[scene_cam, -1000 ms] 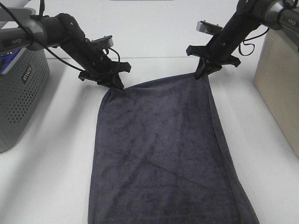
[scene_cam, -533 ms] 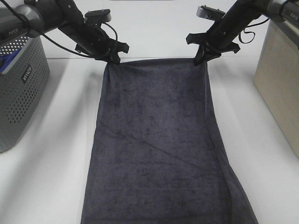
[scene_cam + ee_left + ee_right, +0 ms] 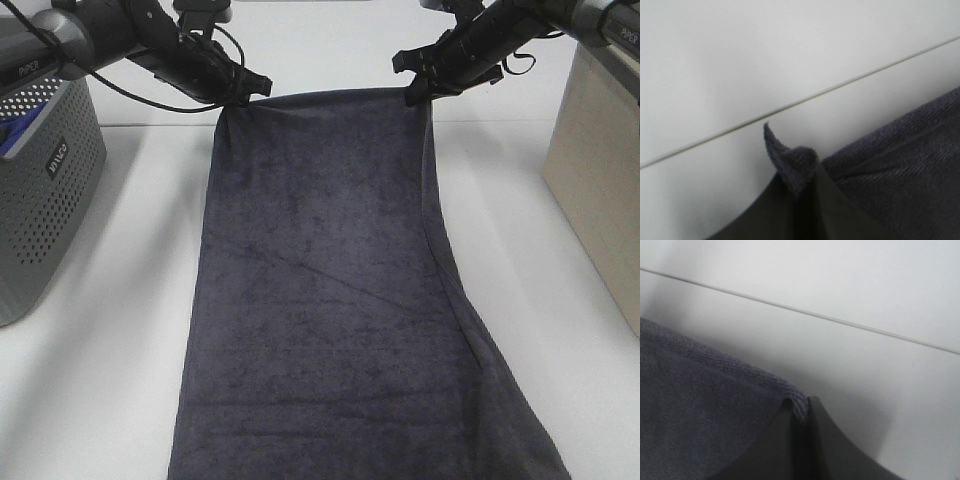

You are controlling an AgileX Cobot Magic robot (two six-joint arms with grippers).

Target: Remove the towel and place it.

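The dark charcoal-grey towel (image 3: 330, 290) stretches from the far middle of the white table down past the near edge of the exterior high view, pulled taut along its far hem. My left gripper (image 3: 238, 98) is shut on the towel's far left corner (image 3: 792, 165). At the far right corner (image 3: 797, 407) my right gripper (image 3: 415, 92) is shut on the cloth too. Both corners are lifted above the table, and a tuft of cloth sticks out past the left fingertips (image 3: 810, 200).
A grey perforated basket (image 3: 45, 190) with something blue inside stands at the left edge. A beige box (image 3: 600, 170) stands at the right edge. The white table (image 3: 100, 360) shows bare on both sides of the towel.
Both grippers have moved away from the camera and upward with the towel's corners. The towel's far hem has been drawn straight and the cloth has slid farther back.
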